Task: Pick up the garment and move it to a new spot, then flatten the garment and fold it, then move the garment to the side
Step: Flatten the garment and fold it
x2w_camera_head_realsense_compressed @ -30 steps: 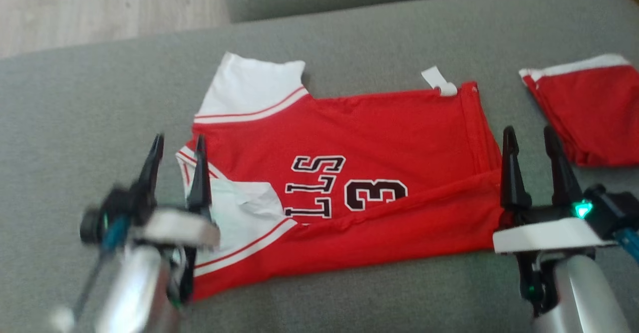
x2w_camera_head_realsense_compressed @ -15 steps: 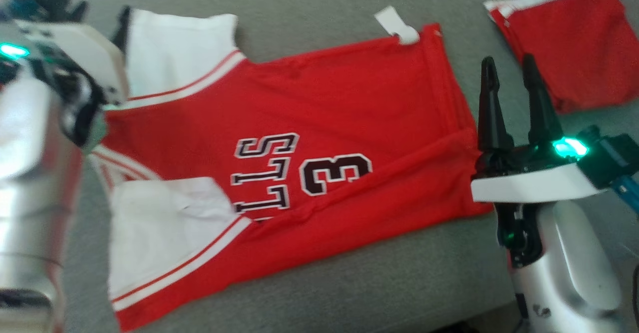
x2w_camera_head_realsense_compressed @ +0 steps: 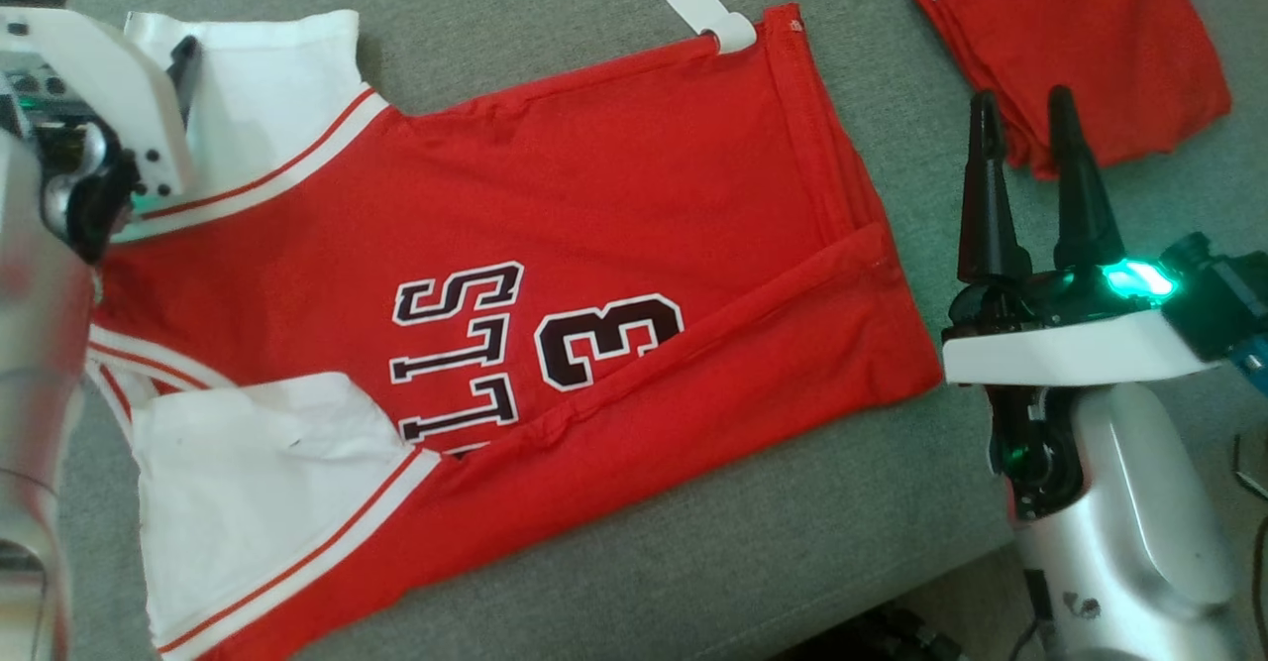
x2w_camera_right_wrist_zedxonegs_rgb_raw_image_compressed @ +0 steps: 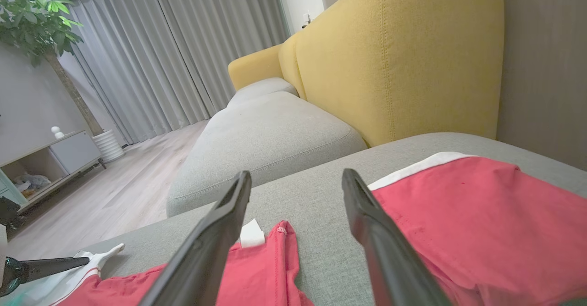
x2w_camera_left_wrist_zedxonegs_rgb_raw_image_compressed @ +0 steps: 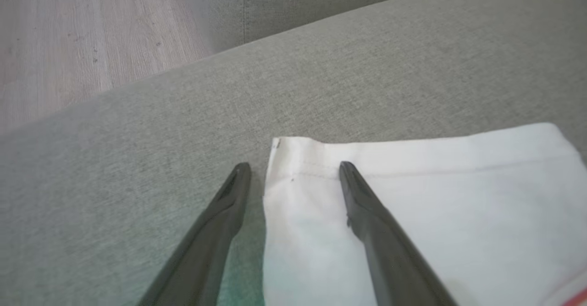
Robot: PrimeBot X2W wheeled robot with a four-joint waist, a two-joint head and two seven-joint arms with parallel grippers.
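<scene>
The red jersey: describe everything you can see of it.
The red jersey lies spread on the grey sofa cushion, neck toward the robot's left, hem toward its right. Thin-looking cloth, white sleeves with red-and-white trim, black white-outlined lettering and a 3, a white tag at the hem. Its near long edge is folded over, hiding part of the lettering. The open left gripper straddles the far sleeve's corner without gripping it.

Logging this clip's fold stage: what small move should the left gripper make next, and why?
Probably lower and close on the corner of the white sleeve: the left gripper is open, straddling its edge, and the jersey lies only partly folded.
</scene>
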